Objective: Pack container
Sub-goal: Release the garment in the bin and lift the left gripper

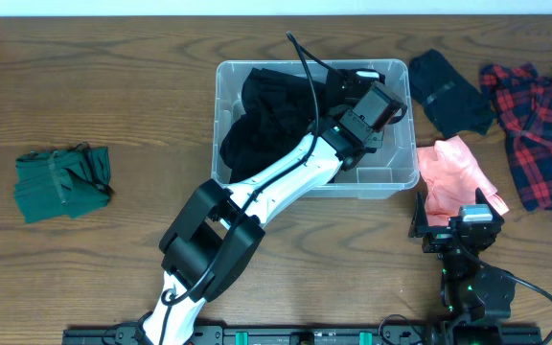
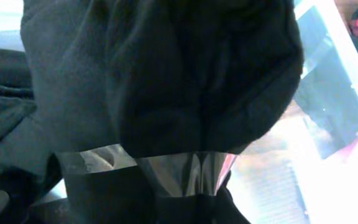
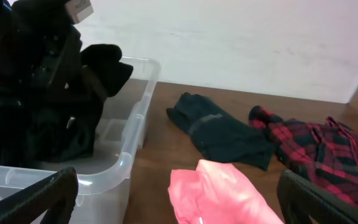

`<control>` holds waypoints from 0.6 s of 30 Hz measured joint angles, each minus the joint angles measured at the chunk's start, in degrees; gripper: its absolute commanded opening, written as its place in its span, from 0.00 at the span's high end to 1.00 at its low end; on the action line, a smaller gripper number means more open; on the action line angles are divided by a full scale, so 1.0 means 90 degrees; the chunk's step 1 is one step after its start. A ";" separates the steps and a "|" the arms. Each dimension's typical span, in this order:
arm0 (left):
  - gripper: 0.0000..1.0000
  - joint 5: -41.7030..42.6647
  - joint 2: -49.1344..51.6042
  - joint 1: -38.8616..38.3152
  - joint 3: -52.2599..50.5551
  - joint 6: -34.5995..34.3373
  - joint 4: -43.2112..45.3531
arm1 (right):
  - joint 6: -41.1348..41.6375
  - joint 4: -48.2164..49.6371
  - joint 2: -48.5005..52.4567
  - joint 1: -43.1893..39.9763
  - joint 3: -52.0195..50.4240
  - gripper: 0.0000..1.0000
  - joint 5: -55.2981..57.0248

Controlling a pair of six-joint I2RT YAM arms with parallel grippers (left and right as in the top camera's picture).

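Note:
The clear plastic container (image 1: pixel 220 115) stands at the table's middle with black clothes (image 1: pixel 266 120) piled in its left half. My left gripper (image 1: pixel 345 84) reaches into its far right part, shut on a black garment (image 2: pixel 185 74) that fills the left wrist view and hangs over the bin in the right wrist view (image 3: pixel 107 62). The bin's wall (image 2: pixel 328 68) shows behind it. My right gripper (image 1: pixel 463 216) is open and empty, well above the table just right of the container (image 3: pixel 132 143), its jaws (image 3: pixel 179 208) framing a pink cloth (image 3: pixel 222 193).
The pink cloth (image 1: pixel 453 172) lies by the bin's front right corner. A dark folded garment (image 1: pixel 448 91) and a red plaid shirt (image 1: pixel 540 120) lie at the far right. A folded green cloth (image 1: pixel 62 180) lies at the far left.

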 measured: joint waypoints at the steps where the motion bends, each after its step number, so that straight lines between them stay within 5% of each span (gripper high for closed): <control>1: 0.26 0.0010 0.0002 0.0000 0.0000 -0.0005 0.0007 | -0.0002 0.0000 0.0000 0.0000 0.0000 0.01 0.0000; 4: 0.10 0.0012 0.0002 0.0002 0.0000 0.0007 0.0022 | -0.0002 0.0000 0.0000 0.0000 0.0000 0.01 0.0000; 9: 0.09 0.0007 0.0000 0.0002 0.0000 0.0080 0.0117 | 0.0000 0.0000 0.0000 0.0000 0.0000 0.01 0.0000; 13: 0.09 0.0005 0.0000 0.0002 0.0000 0.0114 0.0204 | -0.0002 0.0000 0.0000 0.0000 0.0000 0.01 0.0000; 16: 0.26 0.0000 -0.0012 0.0002 0.0000 0.0158 0.0321 | 0.0000 -0.0002 0.0000 0.0000 0.0000 0.01 0.0000; 18: 0.27 -0.0007 -0.0061 0.0005 0.0000 0.0311 0.0357 | -0.0002 0.0000 0.0000 0.0000 0.0000 0.01 0.0000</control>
